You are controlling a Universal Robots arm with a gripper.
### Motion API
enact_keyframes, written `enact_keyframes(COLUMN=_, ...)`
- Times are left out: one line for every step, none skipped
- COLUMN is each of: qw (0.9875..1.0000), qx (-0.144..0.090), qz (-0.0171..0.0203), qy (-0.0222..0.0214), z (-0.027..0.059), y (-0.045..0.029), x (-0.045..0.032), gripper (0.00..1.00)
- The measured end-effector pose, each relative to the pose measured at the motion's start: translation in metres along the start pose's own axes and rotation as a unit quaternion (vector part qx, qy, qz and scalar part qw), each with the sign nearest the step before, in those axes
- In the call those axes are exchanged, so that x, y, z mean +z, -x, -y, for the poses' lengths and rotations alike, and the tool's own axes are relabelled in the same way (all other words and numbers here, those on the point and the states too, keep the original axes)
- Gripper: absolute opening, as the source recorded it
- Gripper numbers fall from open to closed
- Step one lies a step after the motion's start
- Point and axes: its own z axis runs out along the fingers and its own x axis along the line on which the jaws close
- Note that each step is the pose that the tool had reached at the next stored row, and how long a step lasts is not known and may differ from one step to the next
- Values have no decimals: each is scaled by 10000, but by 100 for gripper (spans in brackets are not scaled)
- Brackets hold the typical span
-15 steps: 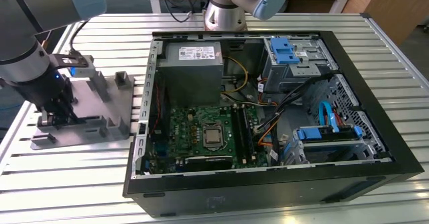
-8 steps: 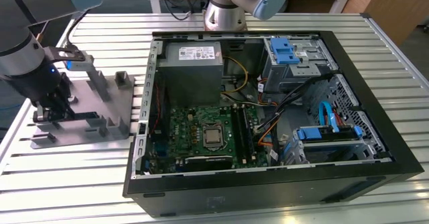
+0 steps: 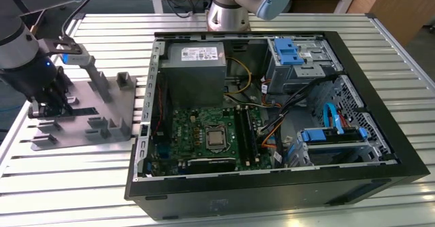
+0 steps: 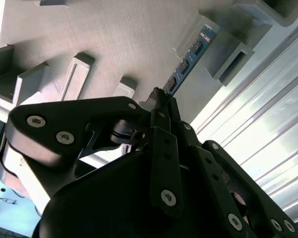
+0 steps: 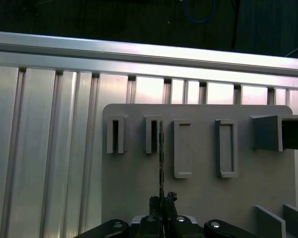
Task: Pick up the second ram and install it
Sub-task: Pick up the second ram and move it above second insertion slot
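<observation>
**A:** How does the second ram (image 4: 188, 57) lie from your pincer?

**B:** It comes straight out from between the fingertips, as I see in both wrist views. The gripper (image 5: 162, 199) is clenched on the stick and presses on its two flat faces. The long axis continues the line of the gripper across the grey tray (image 5: 198, 198). The far end reaches a slotted post (image 4: 228, 54). How much of the stick lies behind the fingers I cannot tell.

**A:** Is it flat or on edge?

**B:** On its long edge. In the first wrist view it is only a thin dark line.

**A:** And the materials?

**B:** The stick is a thin, rigid, bluish board with a row of small dark chips. The tray is matte grey plastic with a fine grain and blocky upright posts. The table (image 3: 68, 186) under it is ribbed, shiny aluminium. The open computer case (image 3: 272, 196) stands well apart, toward the exterior view's right.
</observation>
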Motion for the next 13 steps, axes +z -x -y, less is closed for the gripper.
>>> enact_keyframes(qw=10000, qx=0, qz=13, qy=0, z=-1, y=1, x=-19, gripper=14)
enact_keyframes(qw=10000, qx=-1, qz=27, qy=-1, z=-2, y=2, x=-36, gripper=14)
enact_keyframes(qw=10000, qx=-2, qz=39, qy=-3, z=-2, y=3, x=-52, gripper=14)
enact_keyframes(qw=10000, qx=-2, qz=49, qy=-3, z=-3, y=4, x=-69, gripper=14)
enact_keyframes(qw=10000, qx=-3, qz=59, qy=-3, z=-3, y=5, x=-85, gripper=14)
enact_keyframes(qw=10000, qx=-3, qz=67, qy=-4, z=-4, y=6, x=-101, gripper=14)
enact_keyframes(qw=10000, qx=-3, qz=75, qy=-4, z=-5, y=7, x=-116, gripper=14)
enact_keyframes(qw=10000, qx=-4, qz=85, qy=-5, z=-5, y=8, x=-133, gripper=14)
enact_keyframes(qw=10000, qx=-4, qz=93, qy=-6, z=-6, y=9, x=-149, gripper=14)
enact_keyframes(qw=9999, qx=-5, qz=101, qy=-6, z=-7, y=10, x=-166, gripper=14)
enact_keyframes(qw=9999, qx=-5, qz=106, qy=-6, z=-8, y=11, x=-183, gripper=14)
enact_keyframes(qw=9999, qx=-5, qz=114, qy=-7, z=-8, y=11, x=-199, gripper=14)
enact_keyframes(qw=9999, qx=-6, qz=122, qy=-7, z=-9, y=12, x=-218, gripper=14)
